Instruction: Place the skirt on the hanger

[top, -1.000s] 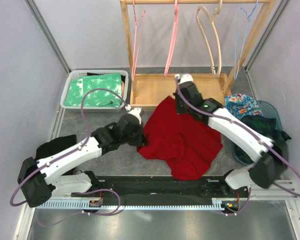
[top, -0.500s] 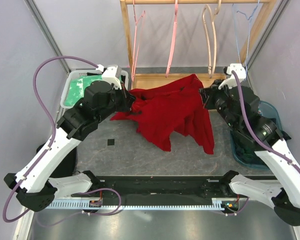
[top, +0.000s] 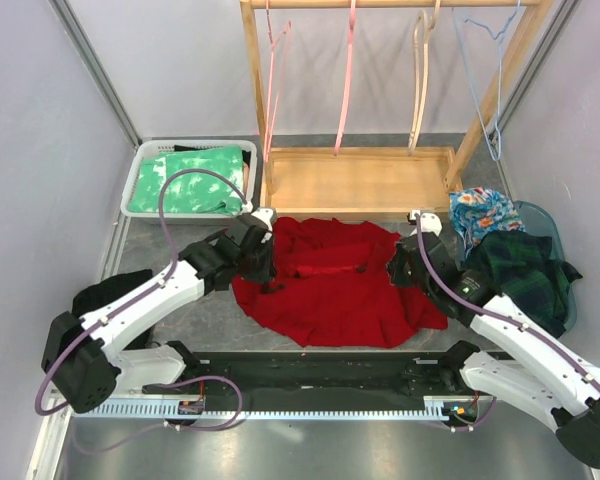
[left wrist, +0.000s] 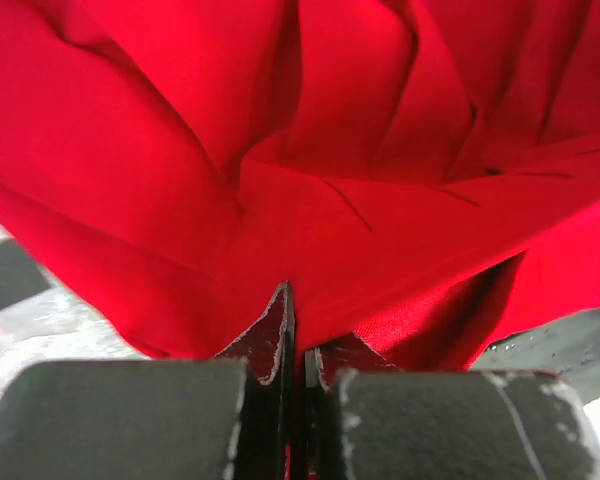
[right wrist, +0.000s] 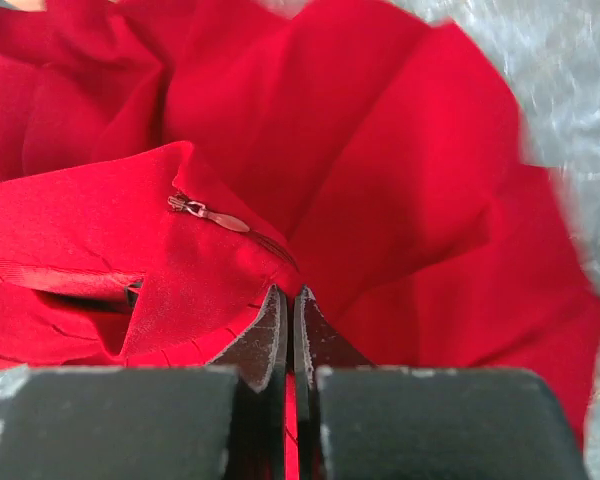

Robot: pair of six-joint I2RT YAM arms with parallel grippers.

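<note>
The red skirt [top: 330, 285] lies spread on the grey table in front of the wooden rack. My left gripper [top: 267, 258] is shut on its left edge; the left wrist view shows red cloth [left wrist: 360, 180] pinched between the jaws. My right gripper [top: 395, 268] is shut on its right edge, near the zipper [right wrist: 208, 212] at the waistband [right wrist: 100, 270]. Hangers hang from the rack's rail: two pink ones [top: 272, 90], a beige one [top: 418, 75] and a blue wire one [top: 485, 80]. None touches the skirt.
The wooden rack base [top: 355, 180] stands right behind the skirt. A white basket [top: 140, 180] with green cloth sits at back left. A blue tub [top: 550, 225] of patterned and dark clothes stands at the right. A black garment [top: 105, 290] lies at the left.
Both arms have come down and forward, from holding the skirt raised near the rack to laying it flat on the table. Both grippers have stayed shut on it.
</note>
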